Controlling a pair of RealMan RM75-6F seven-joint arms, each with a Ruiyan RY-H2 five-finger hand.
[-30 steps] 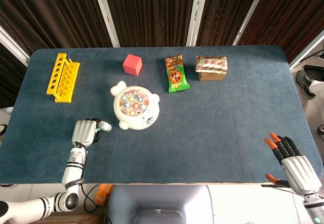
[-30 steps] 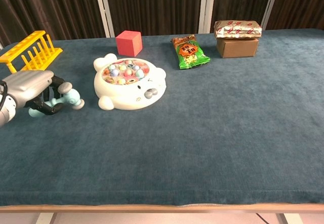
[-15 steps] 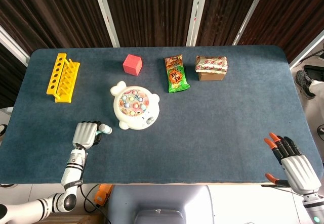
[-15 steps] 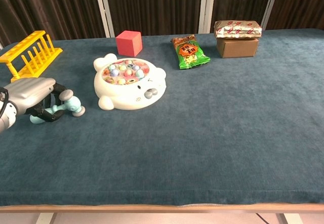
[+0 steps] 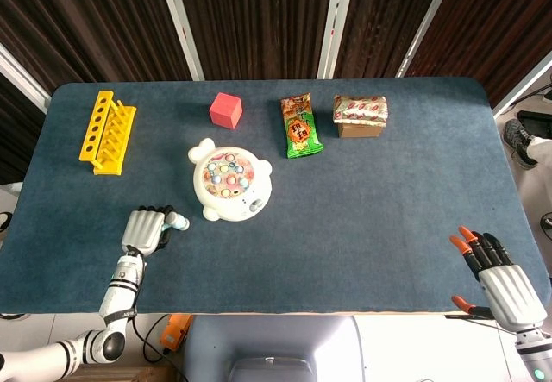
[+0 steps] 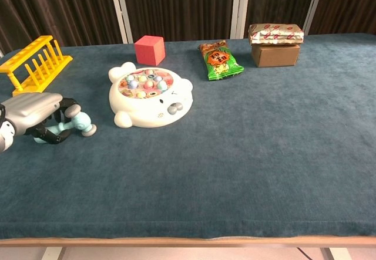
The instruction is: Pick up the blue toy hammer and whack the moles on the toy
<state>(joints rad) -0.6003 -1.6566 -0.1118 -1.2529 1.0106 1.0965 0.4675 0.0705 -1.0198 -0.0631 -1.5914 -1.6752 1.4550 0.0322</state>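
Lowered slightly: left hand [image 5: 143, 229], fingers curled around blue toy hammer [image 6: 81, 124] lying beside mole toy [image 6: 150, 92]. Seen only from head view: right hand [image 5: 504, 287], fingers spread, holding nothing.

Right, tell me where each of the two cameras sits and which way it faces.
Head view: sits high above the near edge, looking steeply down on the table; shows the left hand and forearm on the blue toy hammer, and the right hand at the bottom right corner.
Chest view: sits low at the near edge, looking across the tabletop toward the dark curtain; only the left hand shows.
Shared: the mole toy, hammer and left hand.
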